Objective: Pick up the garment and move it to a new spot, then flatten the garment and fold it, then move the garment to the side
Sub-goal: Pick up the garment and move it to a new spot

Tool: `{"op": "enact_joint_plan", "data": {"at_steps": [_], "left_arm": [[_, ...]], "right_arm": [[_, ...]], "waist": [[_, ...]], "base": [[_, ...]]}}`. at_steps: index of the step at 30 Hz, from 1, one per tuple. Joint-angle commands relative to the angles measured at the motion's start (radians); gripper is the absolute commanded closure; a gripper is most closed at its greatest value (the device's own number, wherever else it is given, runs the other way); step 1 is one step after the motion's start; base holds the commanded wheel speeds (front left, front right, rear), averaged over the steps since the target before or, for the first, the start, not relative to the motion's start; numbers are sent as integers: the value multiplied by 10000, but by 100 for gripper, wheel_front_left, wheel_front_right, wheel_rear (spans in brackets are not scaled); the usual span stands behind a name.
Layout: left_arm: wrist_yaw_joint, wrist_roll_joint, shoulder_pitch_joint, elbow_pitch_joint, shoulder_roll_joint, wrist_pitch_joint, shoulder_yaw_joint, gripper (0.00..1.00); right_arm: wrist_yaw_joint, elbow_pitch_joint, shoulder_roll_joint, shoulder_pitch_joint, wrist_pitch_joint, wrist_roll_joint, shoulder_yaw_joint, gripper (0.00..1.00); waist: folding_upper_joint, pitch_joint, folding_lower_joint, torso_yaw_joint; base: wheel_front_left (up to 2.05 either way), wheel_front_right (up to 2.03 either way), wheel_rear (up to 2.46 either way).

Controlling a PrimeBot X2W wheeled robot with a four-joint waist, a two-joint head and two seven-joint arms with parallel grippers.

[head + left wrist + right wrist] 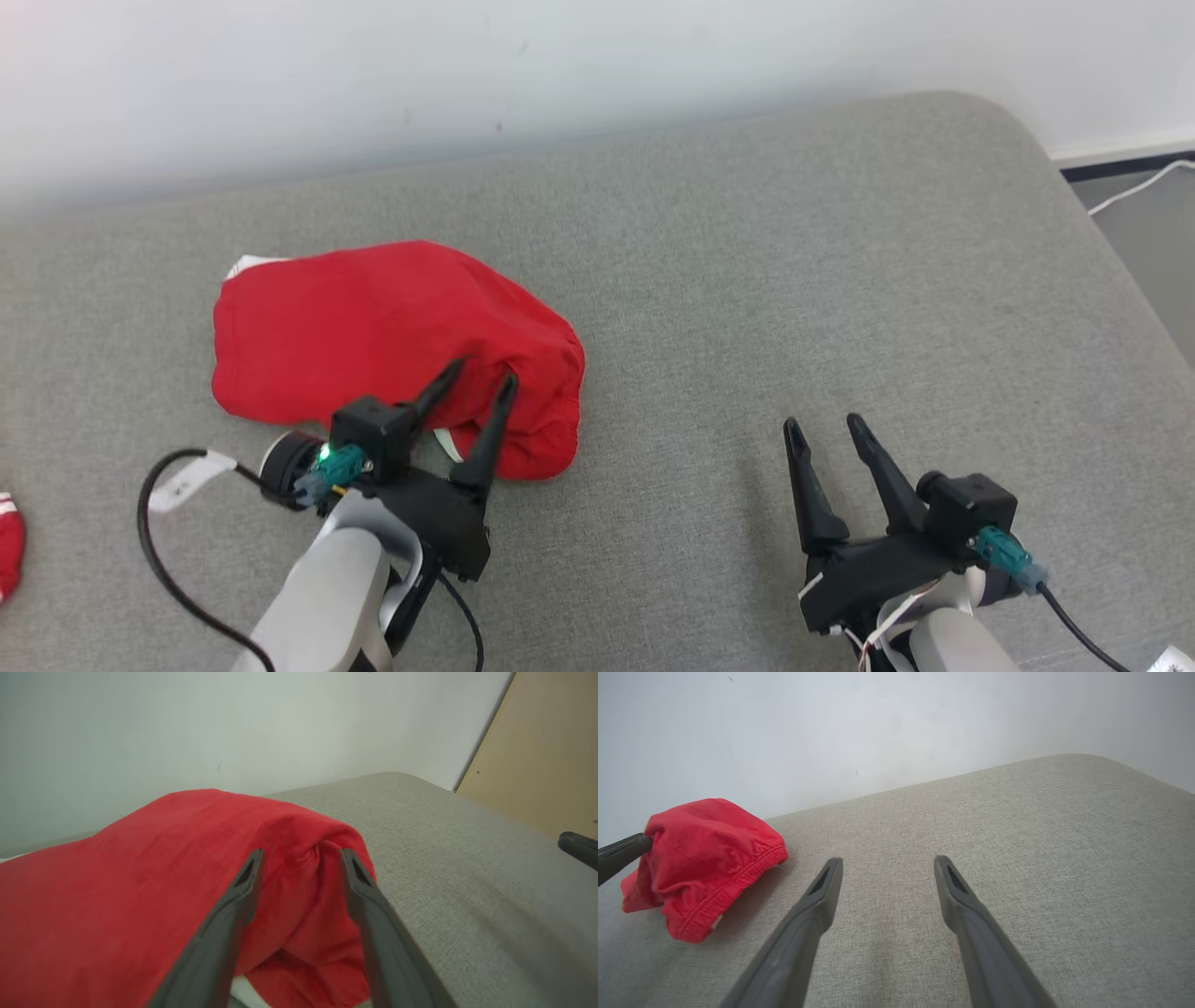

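Red garment (373,327) lies bunched, left side of the grey worktop (747,280). Left end effector (481,378) spread, straddling its near fold, not pinching. Right end effector (823,427) spread, empty. Cloth looks light, limp, grippy enough — I'd pinch the elastic hem.

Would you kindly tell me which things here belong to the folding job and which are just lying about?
Job: red garment; left gripper, open over its edge; right gripper, open; grey worktop.
Lying about: small red item at the left edge; white cable; wooden board.
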Motion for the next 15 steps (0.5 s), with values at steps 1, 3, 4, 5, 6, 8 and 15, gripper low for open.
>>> {"op": "enact_joint_plan", "data": {"at_steps": [1, 3, 4, 5, 6, 8, 15], "left_arm": [[108, 94, 368, -29, 24, -49, 121, 0], [230, 230, 680, -166, 27, -49, 309, 0], [271, 248, 836, -254, 46, -49, 461, 0], [338, 288, 989, -358, 65, -49, 601, 0], [392, 346, 1155, -502, 102, -49, 739, 0], [548, 456, 1558, -797, 162, -50, 1047, 0], [927, 767, 2919, -1814, 163, -48, 2243, 0]], "right_arm": [[-10, -14, -30, 108, -2, 70, 77, 0], [-10, -14, -77, 179, -2, 78, 154, 0], [-10, -19, -88, 228, -2, 93, 208, 0], [-10, -29, -107, 273, -2, 113, 235, 0], [-10, -39, -114, 296, -2, 127, 301, 0], [-10, -44, -124, 300, -2, 165, 427, 0], [-10, 38, -194, 376, -2, 406, 1263, 0]], "waist": [[1, -236, 2, 72], [1, -409, 2, 201], [1, -487, 2, 270], [1, -566, 2, 357], [1, -630, 2, 442], [1, -757, 2, 645], [1, -1026, 2, 1550]], "base": [[0, 0, 0], [0, 0, 0], [0, 0, 0], [0, 0, 0], [0, 0, 0], [0, 0, 0], [0, 0, 0]]}}
